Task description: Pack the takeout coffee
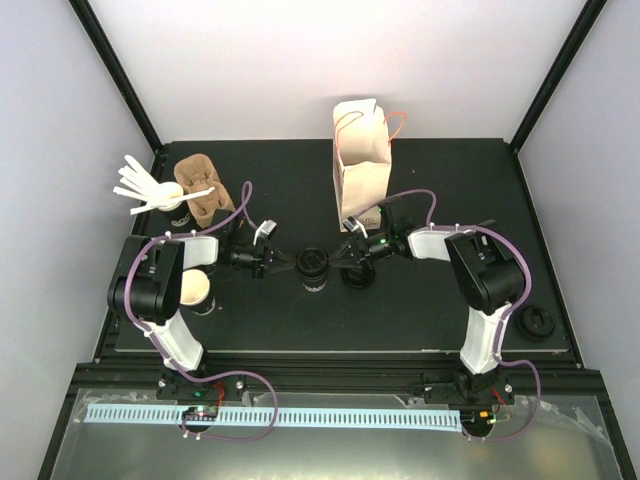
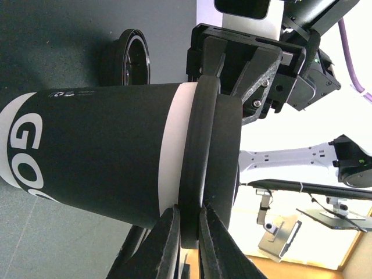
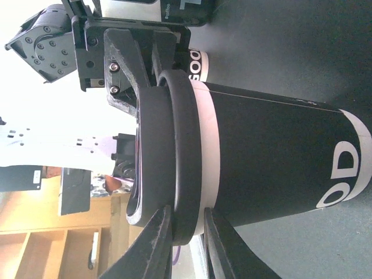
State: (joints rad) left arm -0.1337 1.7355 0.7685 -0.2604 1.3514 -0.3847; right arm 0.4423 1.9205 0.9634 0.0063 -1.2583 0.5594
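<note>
Left end effector is clenched on the lid rim, and the right end effector nips the opposite edge, probably pressing it home. The coffee cup stands on the counter between them. Paper bag waits just beyond the right one, contents hidden.
</note>
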